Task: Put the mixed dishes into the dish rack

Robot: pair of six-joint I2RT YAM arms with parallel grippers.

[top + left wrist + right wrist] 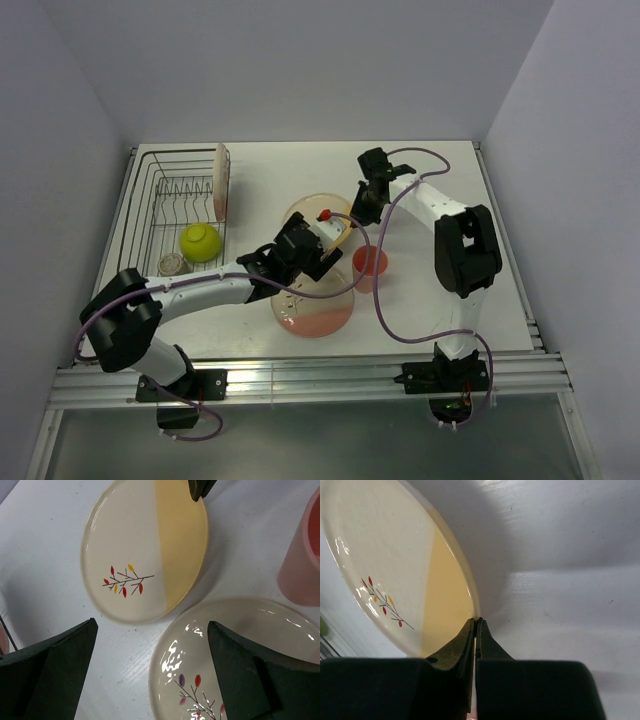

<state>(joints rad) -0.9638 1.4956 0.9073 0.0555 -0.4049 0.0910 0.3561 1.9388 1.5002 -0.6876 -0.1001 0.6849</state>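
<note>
Right up against the right wrist lens, the right gripper (476, 625) is sitting clenched, its two dark fingers pressed flat together with their tips at the rim of the yellow-and-cream plate (395, 575). Nothing is showing between the fingers; whether they are actually pinching that rim cannot be told.

Over to the left wrist view: the left gripper (152, 672) is hanging spread wide, released, holding nothing. Its two black fingers (55, 667) are framing bare table (45, 540) and the near edge of the pink-and-cream plate (235, 645), whose glossy face is carrying a leaf sprig.

From above, the left gripper (322, 238) is hovering over the spot where the two plates are meeting, the yellow one (305, 212) farther back and the pink one (320, 312) nearer the arms.

Counting now: three plates in all, one lying on the table, one tilted with its rim raised at the right gripper's tips, and a third, pink-edged plate (221, 180) standing on edge in the dish rack (150, 200) at the back left. One salmon-pink cup (369, 264) is standing upright on the table just right of the plates. One lime-green bowl (200, 241) is resting in the rack, and one tiny grey speckled dish (172, 263) is sitting beside it at the rack's near end.
</note>
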